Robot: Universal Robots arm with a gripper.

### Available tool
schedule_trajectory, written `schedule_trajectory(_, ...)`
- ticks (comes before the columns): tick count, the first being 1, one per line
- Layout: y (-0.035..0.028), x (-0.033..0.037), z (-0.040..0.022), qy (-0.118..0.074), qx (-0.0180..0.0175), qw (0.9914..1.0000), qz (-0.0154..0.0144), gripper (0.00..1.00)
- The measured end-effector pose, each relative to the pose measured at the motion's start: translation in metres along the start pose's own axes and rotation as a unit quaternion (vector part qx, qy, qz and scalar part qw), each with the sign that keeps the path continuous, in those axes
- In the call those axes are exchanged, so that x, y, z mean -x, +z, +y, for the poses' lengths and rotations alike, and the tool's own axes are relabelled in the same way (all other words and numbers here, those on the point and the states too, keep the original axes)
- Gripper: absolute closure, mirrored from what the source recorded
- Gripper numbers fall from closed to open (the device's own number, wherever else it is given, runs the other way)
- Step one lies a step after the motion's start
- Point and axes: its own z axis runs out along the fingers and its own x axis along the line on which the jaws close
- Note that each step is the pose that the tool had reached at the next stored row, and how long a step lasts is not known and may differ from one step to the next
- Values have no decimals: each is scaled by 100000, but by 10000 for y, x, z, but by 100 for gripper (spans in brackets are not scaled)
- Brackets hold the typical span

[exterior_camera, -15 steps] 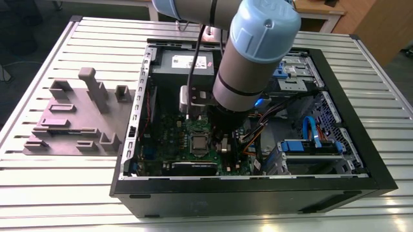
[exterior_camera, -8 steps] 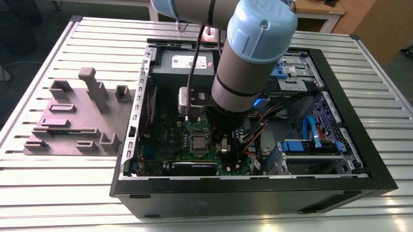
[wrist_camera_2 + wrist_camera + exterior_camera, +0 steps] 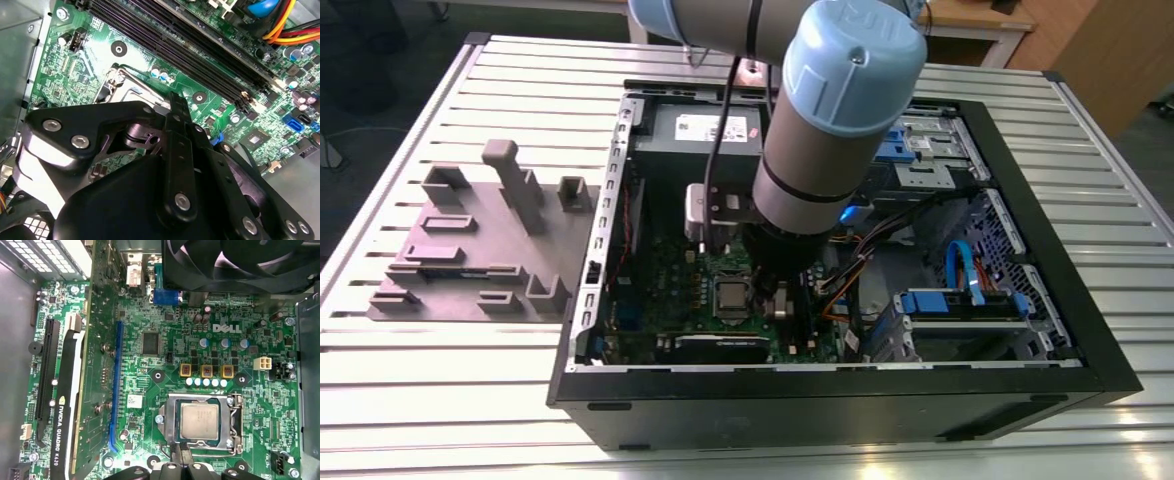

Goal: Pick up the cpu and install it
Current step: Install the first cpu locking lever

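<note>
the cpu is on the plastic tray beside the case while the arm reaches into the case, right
No: the cpu sits in the motherboard socket inside the case, not on the tray; the first wrist view shows it. The arm does reach in.

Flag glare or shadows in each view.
Exterior view: glare on the table front slats, case interior dim. First wrist view: even light, no glare on the cpu. Second wrist view: bright patches on the board, gripper body dark.
</note>
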Motion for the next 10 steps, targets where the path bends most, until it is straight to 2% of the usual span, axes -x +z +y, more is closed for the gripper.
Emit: schedule_trajectory(10, 69, -1, -6, -294, 5, 100000, 35, 90)
